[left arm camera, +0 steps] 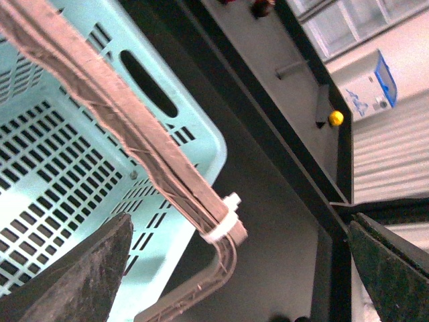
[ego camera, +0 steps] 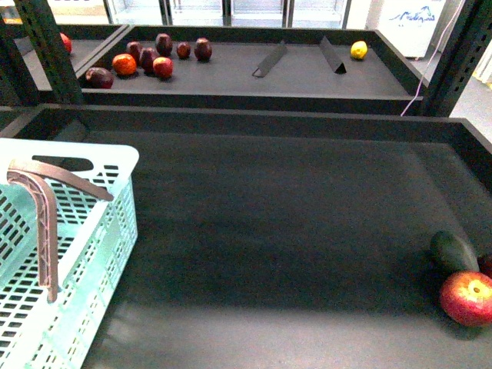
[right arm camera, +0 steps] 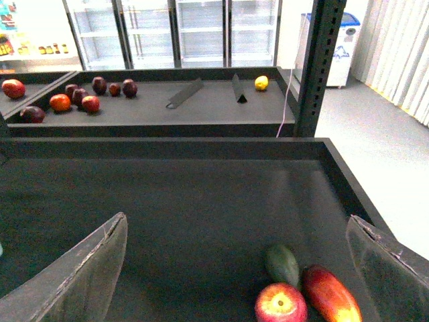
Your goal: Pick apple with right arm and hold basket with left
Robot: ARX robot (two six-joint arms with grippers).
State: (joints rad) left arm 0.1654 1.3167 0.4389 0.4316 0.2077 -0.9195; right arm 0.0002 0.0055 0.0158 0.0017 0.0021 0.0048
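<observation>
front view: the apple (ego camera: 467, 297) is seen at the near right edge of the dark shelf (ego camera: 269, 231), just beside a green fruit (ego camera: 452, 250). the basket (ego camera: 108, 231) is parked near left. the right gripper (right arm camera: 236, 220) is spread wide with the apple framed between its fingers. the left gripper (left arm camera: 239, 225) is spread wide too, with the basket's handle (left arm camera: 134, 134) framed between its fingers.

Basket (ego camera: 108, 246): pale mint-green, walls and floor patterned with rows of dark slots; rim reads near white.
Handles (ego camera: 46, 231): brownish-mauve, ribbed.
Apple (ego camera: 469, 298): red, with a yellow-orange patch around the stem dimple (faintly streaked).
Oval fruit (ego camera: 452, 250): dark green.
Long fruit (right arm camera: 332, 295): red fading to yellow.
Shelf tray (ego camera: 292, 223): matte charcoal.
Far fruits (ego camera: 164, 44): dark maroon.
One fruit (ego camera: 124, 64): orange-red.
Lemon (ego camera: 359, 50): yellow.
</observation>
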